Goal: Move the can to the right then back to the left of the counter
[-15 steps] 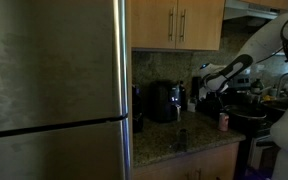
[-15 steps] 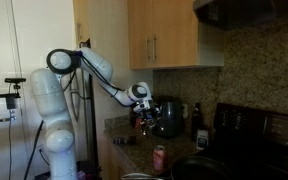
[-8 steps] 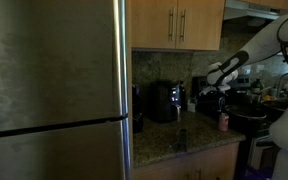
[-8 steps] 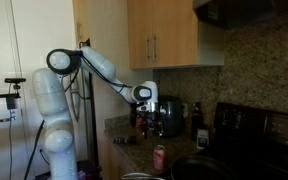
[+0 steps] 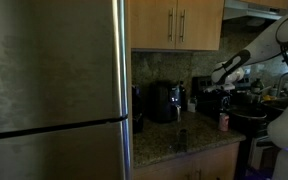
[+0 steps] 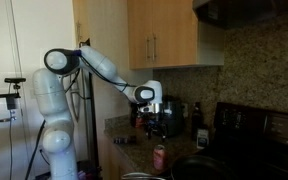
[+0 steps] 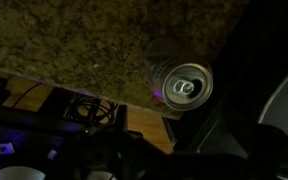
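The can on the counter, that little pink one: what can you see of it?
The can is a small reddish-pink cylinder with a paler, shiny metal top; the wrist view shows a pull tab on it. It stands upright on the dark speckled granite counter, near the counter's edge. Only the counter touches it, and nothing grips it. It also shows, small and standing alone, in both exterior views.

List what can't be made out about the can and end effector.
End effector: open, but its details are unclear. It is small and dark in both exterior views and lost in shadow in the wrist view.
Can: label unreadable. It is seen top-down in the wrist view and tiny elsewhere.
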Tool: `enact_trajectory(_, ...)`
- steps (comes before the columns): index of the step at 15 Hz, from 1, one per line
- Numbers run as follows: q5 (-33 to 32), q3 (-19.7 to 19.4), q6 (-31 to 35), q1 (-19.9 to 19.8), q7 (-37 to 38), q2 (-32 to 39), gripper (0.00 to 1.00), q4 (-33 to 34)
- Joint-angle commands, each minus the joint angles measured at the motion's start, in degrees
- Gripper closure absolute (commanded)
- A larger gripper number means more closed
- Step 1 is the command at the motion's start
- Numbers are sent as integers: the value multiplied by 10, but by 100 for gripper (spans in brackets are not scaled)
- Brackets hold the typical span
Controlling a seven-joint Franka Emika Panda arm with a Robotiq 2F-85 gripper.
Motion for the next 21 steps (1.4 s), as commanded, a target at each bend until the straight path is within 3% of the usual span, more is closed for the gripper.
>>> enact_trajectory(1, 30, -7, 10, -5, 0, 19, 0, 9)
enact_trajectory(5, 80, -20, 37, -7, -10, 29, 0, 5)
enact_trajectory(10, 79, -30, 80, -12, 1, 43, 0, 1)
enact_trajectory(21, 69, -35, 62, -10, 1, 59, 0, 5)
